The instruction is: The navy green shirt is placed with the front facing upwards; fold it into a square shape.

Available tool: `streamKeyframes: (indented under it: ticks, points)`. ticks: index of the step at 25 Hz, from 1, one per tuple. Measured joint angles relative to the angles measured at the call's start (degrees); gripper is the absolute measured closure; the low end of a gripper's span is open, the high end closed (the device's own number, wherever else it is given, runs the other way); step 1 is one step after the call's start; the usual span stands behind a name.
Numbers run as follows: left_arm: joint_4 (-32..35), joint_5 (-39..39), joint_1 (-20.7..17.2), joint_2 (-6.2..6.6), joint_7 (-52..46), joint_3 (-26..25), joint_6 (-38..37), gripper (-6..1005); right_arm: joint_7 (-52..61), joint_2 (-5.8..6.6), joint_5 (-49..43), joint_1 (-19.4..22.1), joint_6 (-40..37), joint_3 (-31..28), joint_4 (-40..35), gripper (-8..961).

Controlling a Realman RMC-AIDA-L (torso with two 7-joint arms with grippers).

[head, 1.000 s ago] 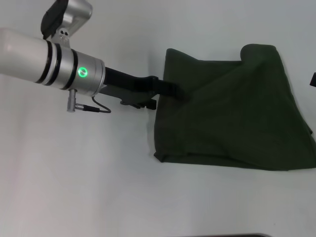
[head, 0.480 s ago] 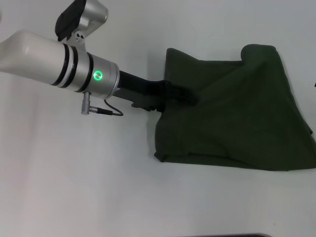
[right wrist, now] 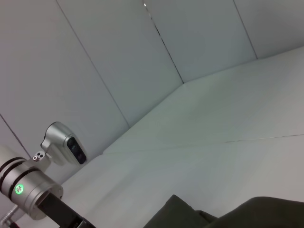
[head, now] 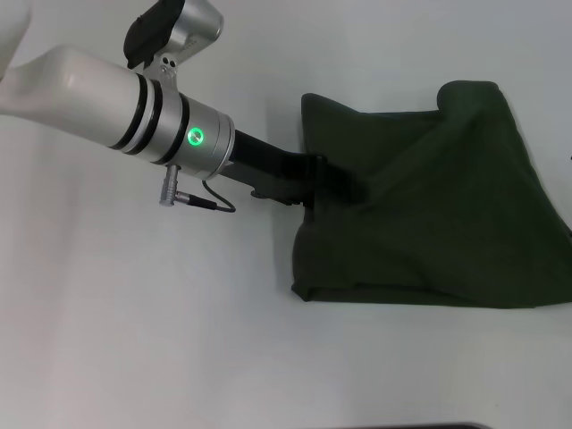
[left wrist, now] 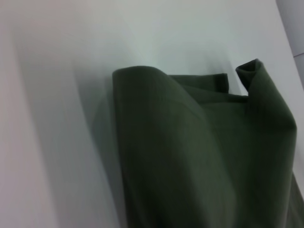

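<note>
The navy green shirt (head: 447,206) lies partly folded on the right half of the white table, plain green side up, with no lettering showing. My left gripper (head: 350,188) reaches in from the upper left and is closing on a fold of cloth near the shirt's left edge. Creases run out from the gripper. The left wrist view shows a raised, rolled fold of the shirt (left wrist: 190,156) close up, and none of that arm's fingers. In the right wrist view only an edge of the shirt (right wrist: 247,213) shows. My right gripper is out of view.
The white table (head: 134,340) stretches bare to the left of and in front of the shirt. My left arm's silver forearm (head: 134,98), with its green light, crosses the upper left, and it also shows in the right wrist view (right wrist: 28,190). A wall stands behind the table.
My left gripper has moved right and slightly nearer, dragging the shirt's left edge with it. The shirt's near left corner has shifted right.
</note>
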State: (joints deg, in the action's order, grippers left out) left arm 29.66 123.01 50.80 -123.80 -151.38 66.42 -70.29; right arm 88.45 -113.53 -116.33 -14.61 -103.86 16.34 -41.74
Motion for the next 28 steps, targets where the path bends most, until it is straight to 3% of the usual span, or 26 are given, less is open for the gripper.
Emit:
streamKeyframes:
  ticks: [9, 20, 25, 28]
  points:
    - [2.19, -0.35, -2.23, 0.30, 0.56, -2.33, -2.83, 403, 0.22, -0.08, 0.06, 0.00, -0.03, -0.58, 0.15, 187]
    - [2.28, -0.41, -2.70, 0.02, 1.06, -2.64, -3.72, 875, 0.34, -0.33, 0.06, -0.33, -0.12, -0.89, 0.18, 187]
    - [2.31, -0.42, -2.85, 0.02, 1.08, -2.88, -3.83, 974, 0.19, -0.42, 0.06, -0.26, -0.12, -0.88, 0.18, 188]
    - [2.57, -0.37, -3.39, 0.87, 0.73, -3.06, -3.93, 994, 0.19, -0.52, 0.06, -0.27, -0.11, -0.87, 0.17, 188]
